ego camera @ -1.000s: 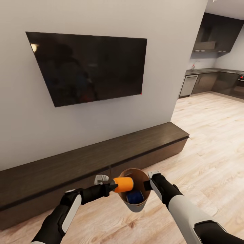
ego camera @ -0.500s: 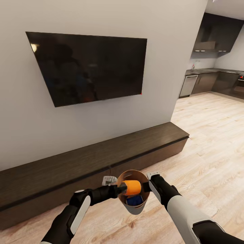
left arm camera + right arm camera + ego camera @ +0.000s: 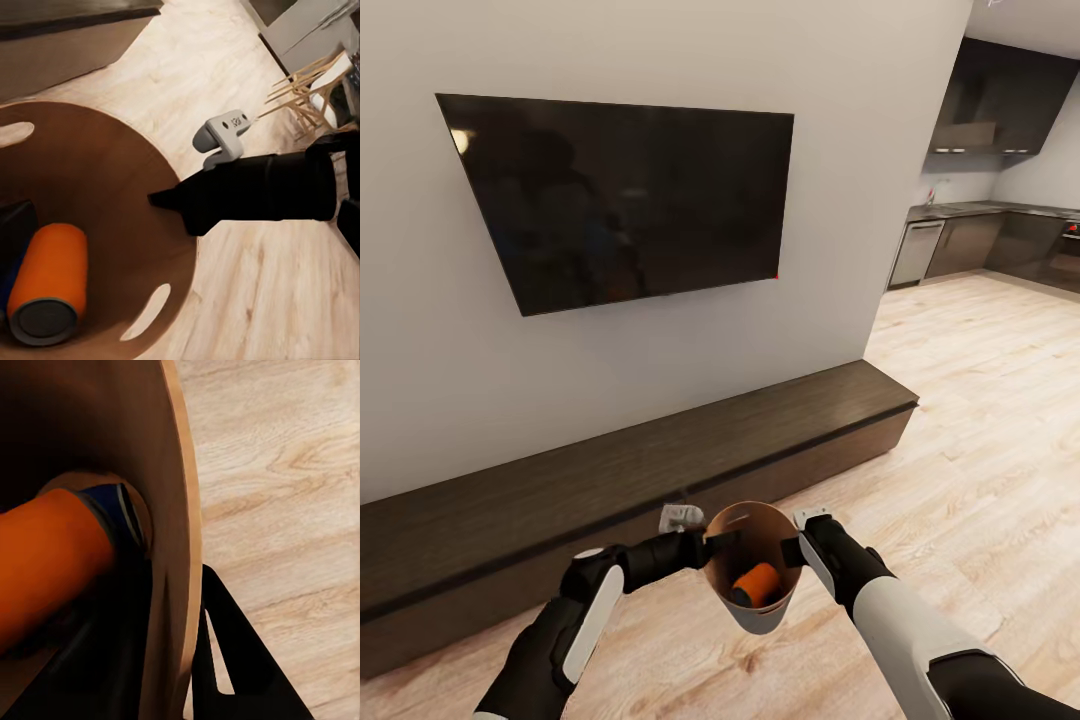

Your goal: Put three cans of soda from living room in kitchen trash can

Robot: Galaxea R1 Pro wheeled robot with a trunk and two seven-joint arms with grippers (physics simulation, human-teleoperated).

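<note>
Since the right arm's jaws are pinched on the wall of the tash can [image 3: 758,610], one finger inside and one outside as the right wrist view shows, the bucket hangs in the air in front of the robot, mouth up and tipped a bit, so cans can simply be dropped in. Right gripper [image 3: 792,549] sits at the rim's right edge. Left gripper [image 3: 712,545] is at the rim's left edge with nothing between its jaws, which look parted. Down in the bucket an orange soda can [image 3: 46,288] lies on its side, with the blue soda can [image 3: 114,509] partly under it. I can't spot a third can. Beyond that is the long dark cabinet [image 3: 610,470] under the TV [image 3: 620,200], and the kitchen [image 3: 1000,230] is far right, so my guess is the carry there is what's left.
</note>
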